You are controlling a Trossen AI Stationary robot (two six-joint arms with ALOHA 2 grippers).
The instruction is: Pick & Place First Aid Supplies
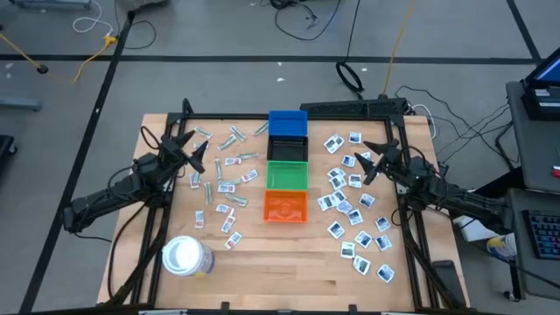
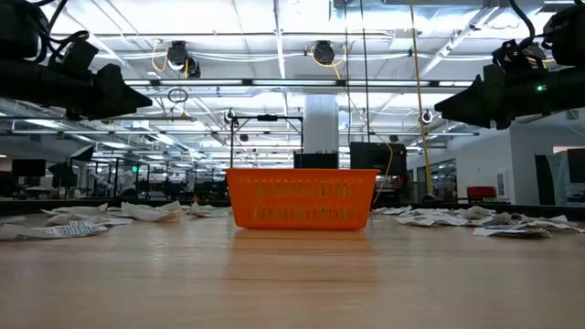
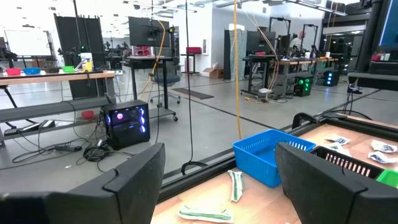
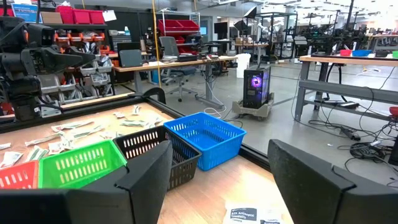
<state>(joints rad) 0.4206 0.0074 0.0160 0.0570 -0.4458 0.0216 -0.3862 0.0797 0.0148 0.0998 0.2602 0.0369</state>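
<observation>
High view: strips (image 1: 229,161) lie right of the spread left gripper (image 1: 194,150); square packets (image 1: 350,208) scatter near-left of the spread right gripper (image 1: 378,160).
Left wrist view: a green wrapper (image 3: 236,185) lies just ahead, long axis pointing away.
Right wrist view: one packet (image 4: 244,215) sits between the parted fingers (image 4: 140,177).

My matt black fingers (image 3: 134,186) hang over a pale wood-grain table (image 1: 280,262); perforated plastic bins (image 1: 286,206) sit among thin paper packets (image 1: 350,219).

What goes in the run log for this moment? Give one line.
left gripper: open, empty, above left packets | right gripper: open, empty, above right packets | bins: no packets visible inside
</observation>
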